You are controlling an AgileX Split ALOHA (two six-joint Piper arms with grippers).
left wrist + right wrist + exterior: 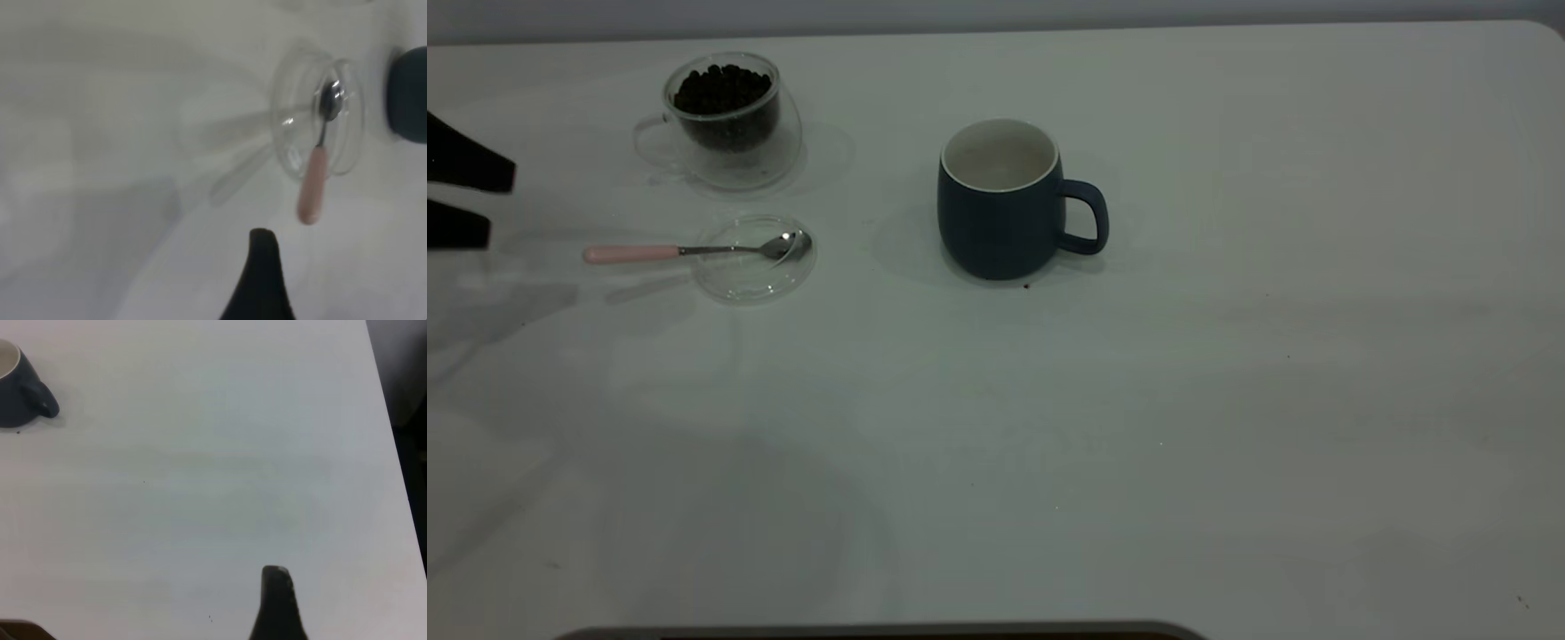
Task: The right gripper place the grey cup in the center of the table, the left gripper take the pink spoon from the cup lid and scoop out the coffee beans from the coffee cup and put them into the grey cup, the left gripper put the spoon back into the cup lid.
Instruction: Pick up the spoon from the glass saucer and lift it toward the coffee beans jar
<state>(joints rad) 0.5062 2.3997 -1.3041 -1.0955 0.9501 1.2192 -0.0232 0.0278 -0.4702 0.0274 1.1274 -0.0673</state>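
Spoon (694, 251): pink handle, shiny bowl, on clear round lid (754, 259).
Cup (1005, 200): dark, round, mid-table.
Left gripper (467, 194): fingers apart, left edge.
Right gripper (280, 607): one finger shows in its wrist view; can't tell.

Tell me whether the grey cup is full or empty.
Empty: the upright grey cup shows only its bare pale inside; the beans sit in the glass coffee cup.

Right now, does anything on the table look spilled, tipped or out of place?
Mostly tidy. One small dark speck lies on the table at the grey cup's base, possibly a coffee fragment. The pink spoon rests on the cup lid; the coffee cup stands upright.
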